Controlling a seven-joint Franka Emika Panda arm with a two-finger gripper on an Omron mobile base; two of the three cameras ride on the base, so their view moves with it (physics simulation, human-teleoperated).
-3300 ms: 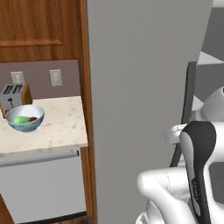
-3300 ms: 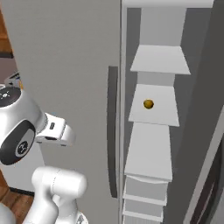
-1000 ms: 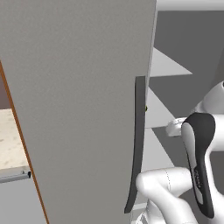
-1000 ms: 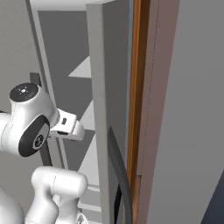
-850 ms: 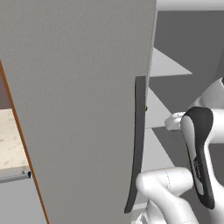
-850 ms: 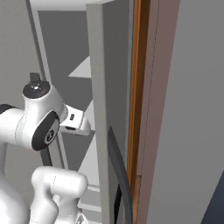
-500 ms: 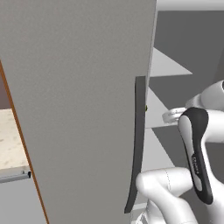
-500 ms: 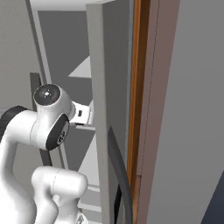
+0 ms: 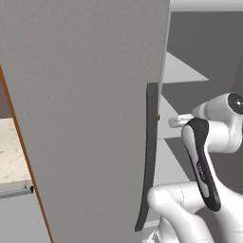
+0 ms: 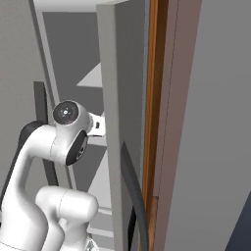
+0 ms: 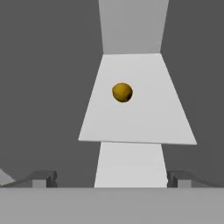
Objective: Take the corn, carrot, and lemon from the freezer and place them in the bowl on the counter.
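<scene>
Hand view, lemon [image 11: 122, 92] alone on white freezer shelf [image 11: 144, 122], gripper [image 11: 112, 179] jaws spread wide, holding nothing.

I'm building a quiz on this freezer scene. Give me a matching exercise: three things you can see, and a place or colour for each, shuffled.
Things:
1. lemon
2. door handle
3. counter

Descriptions:
A. dark grey, running vertically along the door's edge
B. beige speckled, at the far left of the left base view
C. dull yellow, alone on a white freezer shelf ahead of the open pincer

Pairs: 1-C, 2-A, 3-B
</scene>
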